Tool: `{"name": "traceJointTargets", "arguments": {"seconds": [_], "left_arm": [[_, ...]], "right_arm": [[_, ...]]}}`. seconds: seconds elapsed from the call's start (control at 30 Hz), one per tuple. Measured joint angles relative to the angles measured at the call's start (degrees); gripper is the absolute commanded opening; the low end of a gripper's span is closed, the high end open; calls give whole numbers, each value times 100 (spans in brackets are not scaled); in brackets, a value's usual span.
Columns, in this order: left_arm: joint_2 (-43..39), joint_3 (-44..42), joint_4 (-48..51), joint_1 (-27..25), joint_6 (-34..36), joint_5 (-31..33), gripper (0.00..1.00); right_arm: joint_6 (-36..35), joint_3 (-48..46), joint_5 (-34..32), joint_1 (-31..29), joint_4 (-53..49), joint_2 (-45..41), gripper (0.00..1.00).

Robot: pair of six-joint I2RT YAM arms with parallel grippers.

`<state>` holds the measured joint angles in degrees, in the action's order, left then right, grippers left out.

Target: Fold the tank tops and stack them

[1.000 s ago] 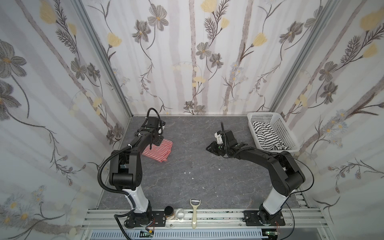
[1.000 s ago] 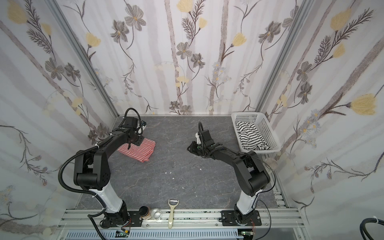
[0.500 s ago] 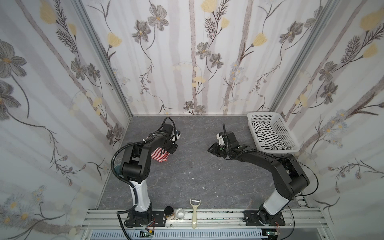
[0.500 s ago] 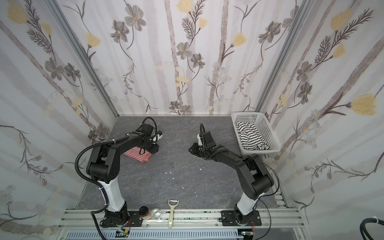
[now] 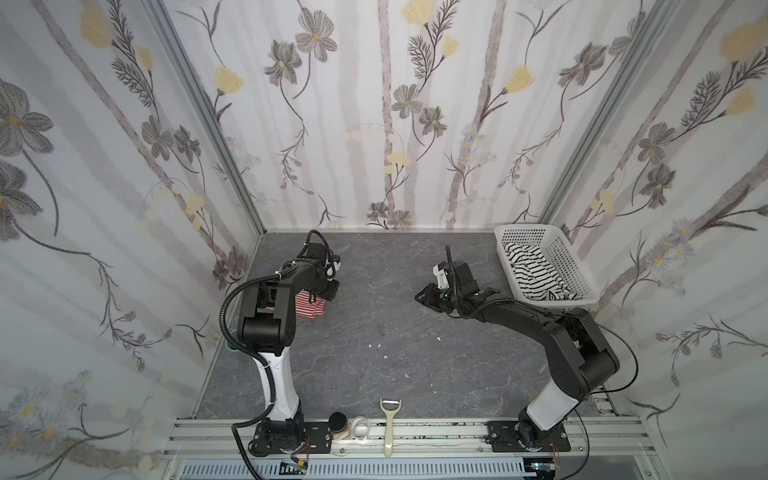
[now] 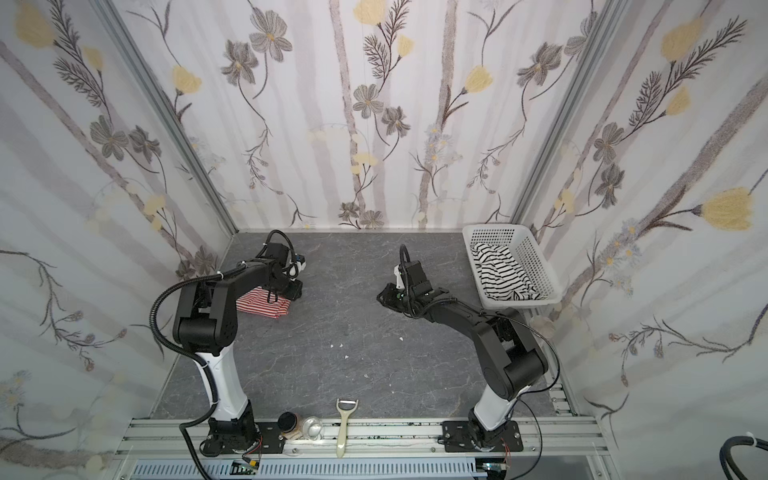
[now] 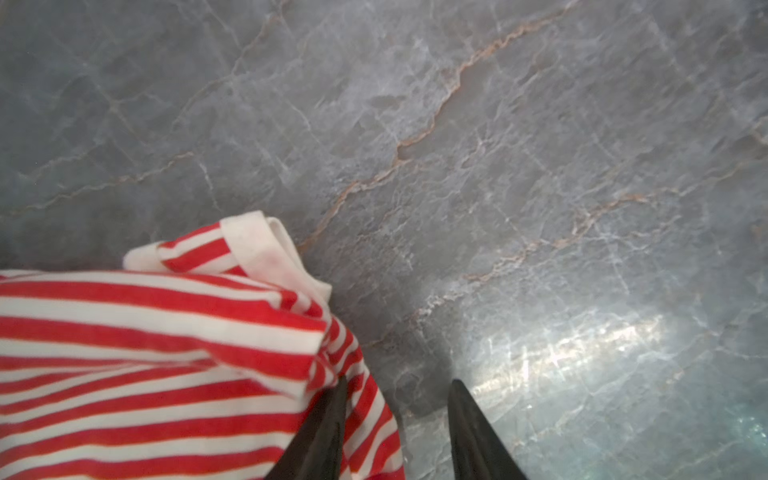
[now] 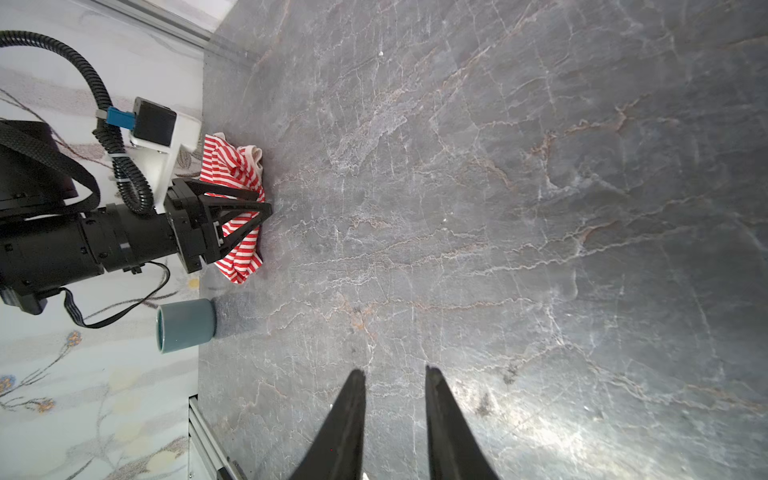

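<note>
While top views obscure it, the left wrist view shows the left hand (image 7: 399,380) released over the red-and-white top (image 7: 145,353).

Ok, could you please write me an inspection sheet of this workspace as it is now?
Surface: grey marbled table, few white specks.
Job's things: red-and-white tank top bunched on the table at left; black-striped tank top crumpled in the white basket.
Clutter: teal cup by the left wall; peeler, dark jar and clear glass on the front rail.
Hands: left hand open, at that top's edge, gripping nothing; right hand open, empty, over bare table.
Cables: black corrugated hose along the left arm; thin cable looping at the right arm.
Surroundings: floral walls on three sides.
</note>
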<state>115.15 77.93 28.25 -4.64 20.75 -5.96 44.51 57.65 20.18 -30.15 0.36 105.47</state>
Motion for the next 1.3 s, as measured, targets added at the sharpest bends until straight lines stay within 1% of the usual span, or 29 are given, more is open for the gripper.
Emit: {"name": "traceJointTargets", "arguments": {"seconds": [0.23, 0.5, 0.9, 0.97, 1.1, 1.2, 1.3], "left_arm": [[177, 236, -22, 297, -140, 247, 43], [275, 431, -46, 356, -295, 343, 44], [208, 393, -61, 411, -431, 645, 44], [164, 363, -61, 411, -431, 682, 44], [-31, 286, -46, 409, -472, 673, 46], [-315, 280, -31, 380, -549, 522, 48], [-640, 286, -48, 275, -664, 203, 51]], "right_arm": [[2, 31, 2, -11, -2, 0, 28], [2, 33, 2, -11, -4, -7, 28], [0, 68, 0, -13, -63, -98, 29], [0, 107, -9, -11, -72, -125, 34], [-31, 201, -61, 24, -146, -240, 52], [-160, 308, -85, 190, -374, -376, 57], [-374, 619, -214, 507, -765, -520, 61]]}}
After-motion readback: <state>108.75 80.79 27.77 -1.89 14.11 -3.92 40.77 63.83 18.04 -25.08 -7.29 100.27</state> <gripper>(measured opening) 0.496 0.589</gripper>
